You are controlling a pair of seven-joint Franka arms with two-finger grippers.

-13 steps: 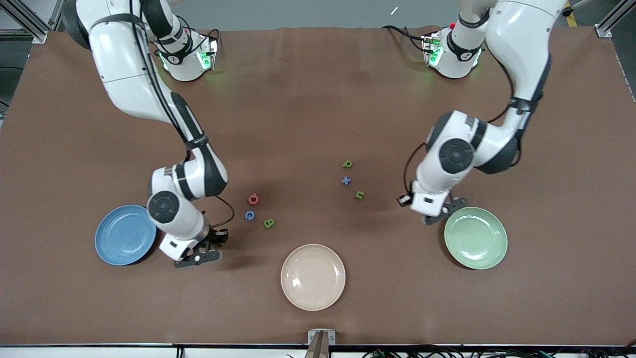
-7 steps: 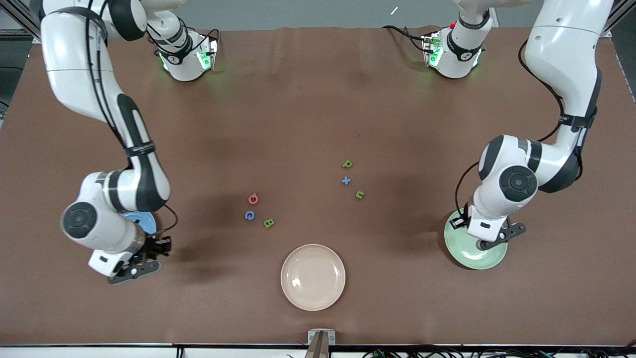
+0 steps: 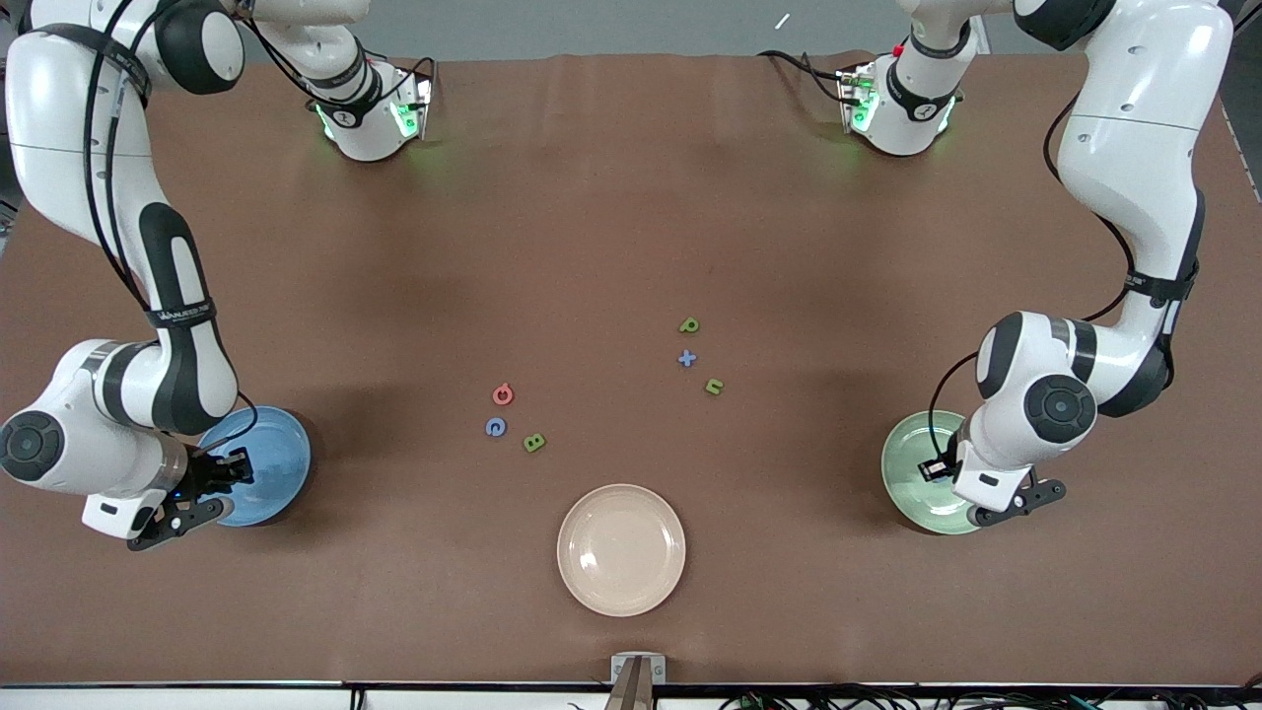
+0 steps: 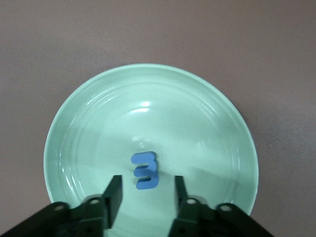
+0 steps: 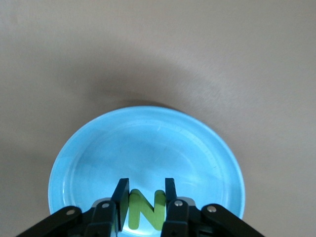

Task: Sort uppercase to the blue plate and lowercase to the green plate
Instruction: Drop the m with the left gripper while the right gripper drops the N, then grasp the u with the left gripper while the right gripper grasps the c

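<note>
My right gripper [image 3: 219, 473] hangs over the blue plate [image 3: 281, 449], shut on the green N [image 5: 146, 210]; the right wrist view shows the plate [image 5: 148, 148] below the gripper [image 5: 145, 190]. My left gripper [image 3: 937, 469] hangs over the green plate [image 3: 905, 444], open. In the left wrist view the blue m-like letter [image 4: 146, 171] lies on the green plate [image 4: 74, 123], just ahead of the gripper [image 4: 146, 195]. Mid-table lie the red O [image 3: 503, 394], blue C [image 3: 495, 426] and green B [image 3: 533, 443]. Toward the left arm's end lie the green p [image 3: 689, 324], blue x [image 3: 687, 358] and green n [image 3: 714, 387].
An empty cream plate [image 3: 621, 549] sits near the front camera's edge of the table, between the two coloured plates and nearer the camera than the loose letters.
Both arms swung outward: the right gripper moved from beside the blue plate to over it, and the left gripper moved from beside the green plate to over it.
</note>
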